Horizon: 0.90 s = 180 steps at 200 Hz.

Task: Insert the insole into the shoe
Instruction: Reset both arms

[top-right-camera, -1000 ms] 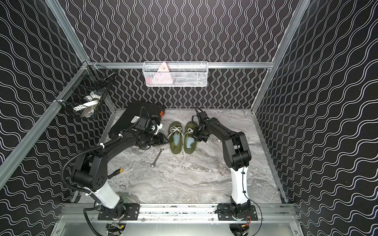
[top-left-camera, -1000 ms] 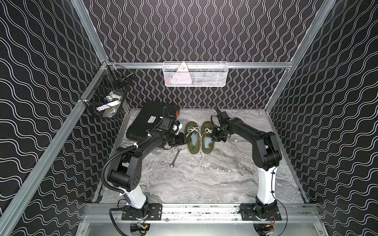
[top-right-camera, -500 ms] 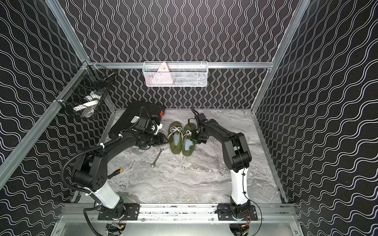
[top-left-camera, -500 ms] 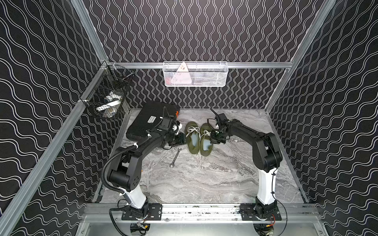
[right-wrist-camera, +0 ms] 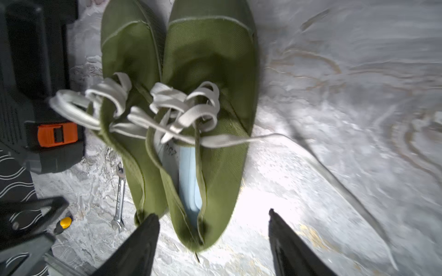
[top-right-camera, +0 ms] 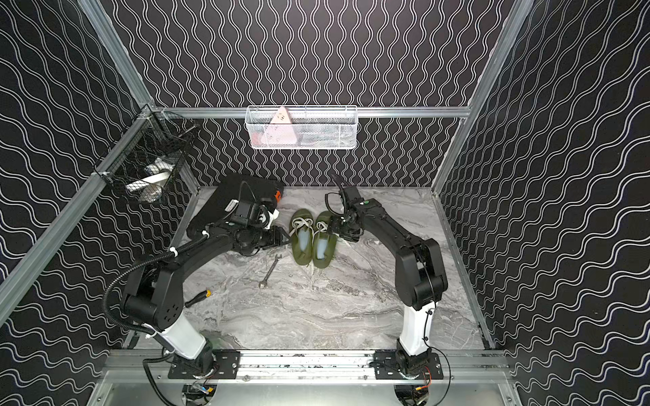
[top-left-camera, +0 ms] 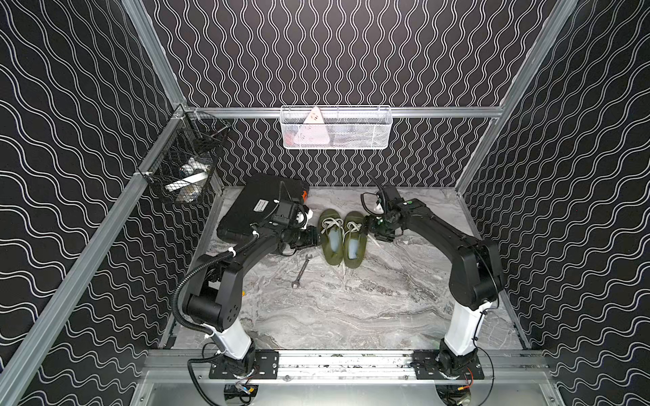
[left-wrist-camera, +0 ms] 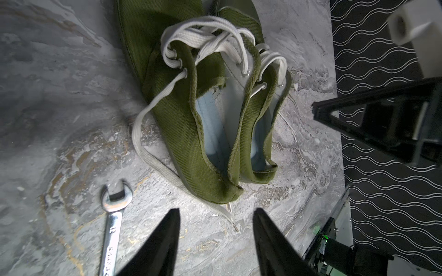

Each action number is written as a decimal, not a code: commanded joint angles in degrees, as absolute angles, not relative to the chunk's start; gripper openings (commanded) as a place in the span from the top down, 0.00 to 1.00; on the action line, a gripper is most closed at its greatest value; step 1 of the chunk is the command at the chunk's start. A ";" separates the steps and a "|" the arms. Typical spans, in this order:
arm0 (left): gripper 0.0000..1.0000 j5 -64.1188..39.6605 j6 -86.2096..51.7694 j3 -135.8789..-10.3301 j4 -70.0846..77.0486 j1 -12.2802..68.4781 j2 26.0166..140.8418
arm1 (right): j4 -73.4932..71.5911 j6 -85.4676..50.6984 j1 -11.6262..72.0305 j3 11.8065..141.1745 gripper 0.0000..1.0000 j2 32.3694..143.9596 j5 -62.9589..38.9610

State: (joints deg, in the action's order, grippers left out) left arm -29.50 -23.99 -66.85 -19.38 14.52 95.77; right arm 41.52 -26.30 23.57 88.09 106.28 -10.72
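Shoes [top-left-camera: 332, 258], a green pair touching side by side on the table [top-left-camera: 351, 309], sit between the two pincers, a pale insole [right-wrist-camera: 189, 181] lying inside each. The left pincer [left-wrist-camera: 216, 211] is spread and empty, just short of the nearer shoe, with a wrench [left-wrist-camera: 116, 203] beside it. The right pincer [right-wrist-camera: 212, 213] is spread too, a shoe's heel showing between its fingers, probably untouched, though that view is blurred.

Two green shoes [left-wrist-camera: 177, 124] side by side, pale-blue insoles [left-wrist-camera: 212, 130] inside, wrench [left-wrist-camera: 112, 224] beside, jaws spread, empty.
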 commanded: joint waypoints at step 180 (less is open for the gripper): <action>0.01 21.86 0.31 -18.96 39.69 7.92 68.66 | -18.46 -11.06 13.15 27.03 0.00 66.50 33.31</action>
